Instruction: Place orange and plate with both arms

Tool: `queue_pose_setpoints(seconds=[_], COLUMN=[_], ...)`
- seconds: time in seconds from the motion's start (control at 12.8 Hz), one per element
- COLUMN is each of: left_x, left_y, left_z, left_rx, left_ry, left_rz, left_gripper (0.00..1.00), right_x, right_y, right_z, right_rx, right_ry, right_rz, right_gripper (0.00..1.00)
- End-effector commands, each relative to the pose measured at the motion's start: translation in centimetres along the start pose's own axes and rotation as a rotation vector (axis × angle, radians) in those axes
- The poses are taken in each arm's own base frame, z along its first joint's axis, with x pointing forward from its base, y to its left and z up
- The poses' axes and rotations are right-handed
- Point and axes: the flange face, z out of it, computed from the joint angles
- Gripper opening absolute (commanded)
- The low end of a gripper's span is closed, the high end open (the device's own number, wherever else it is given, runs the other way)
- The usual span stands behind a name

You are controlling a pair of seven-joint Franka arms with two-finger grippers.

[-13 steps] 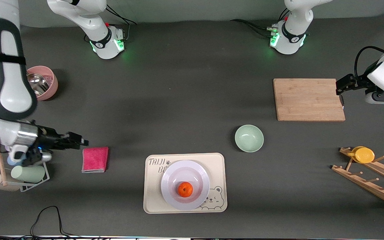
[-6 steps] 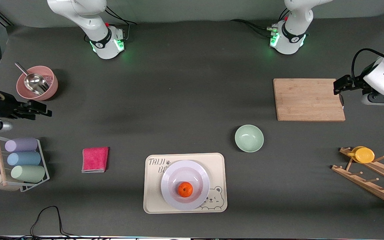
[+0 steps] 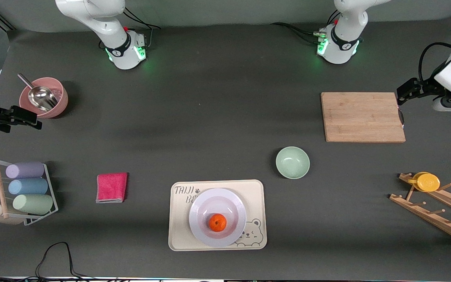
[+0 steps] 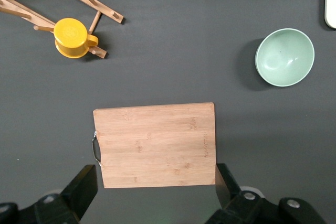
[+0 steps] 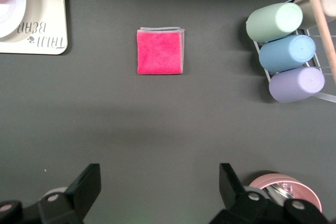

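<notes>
Fingers on both grippers stand spread, nothing held. Right gripper (image 3: 24,117) has pulled back beside the pink bowl (image 3: 55,105); left gripper (image 3: 405,92) hangs by the cutting board (image 3: 362,116). On the tray (image 3: 178,235), the plate (image 3: 202,229) holds the orange (image 3: 217,222); placing looks finished.

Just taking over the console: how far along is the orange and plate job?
It looks done: the orange lies on the plate, and the plate rests on the bear-printed tray. Nothing is in hand: the right gripper hangs open beside the pink bowl, the left gripper open at the cutting board's edge. Nothing seems left but parking the arms.
</notes>
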Motion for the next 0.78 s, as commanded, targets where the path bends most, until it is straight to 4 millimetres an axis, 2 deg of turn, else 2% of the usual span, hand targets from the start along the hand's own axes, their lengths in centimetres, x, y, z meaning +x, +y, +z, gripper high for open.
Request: queue_pose_setpoints(seconds=[0.0,0.47,0.7], left_x=[-0.2,2.0,2.1], left_y=[0.0,-0.6,-0.6], left_z=[-0.5,-2.2,-2.2], left_rx=[0.001,-0.019,-0.017], left_ry=[0.021,0.051,0.040], left_rz=[0.019,0.024,0.020], left_gripper=[1.00,1.00,1.00], right_x=[0.4,1.0,0.9], right_y=[-0.7,-0.9,-0.9], right_z=[-0.1,0.0,-0.1], right_rx=[-0.044,-0.049,-0.049], right_ry=[-0.009,0.022,0.023], right_rz=[0.026,0.022,0.022], right_gripper=[1.00,1.00,1.00])
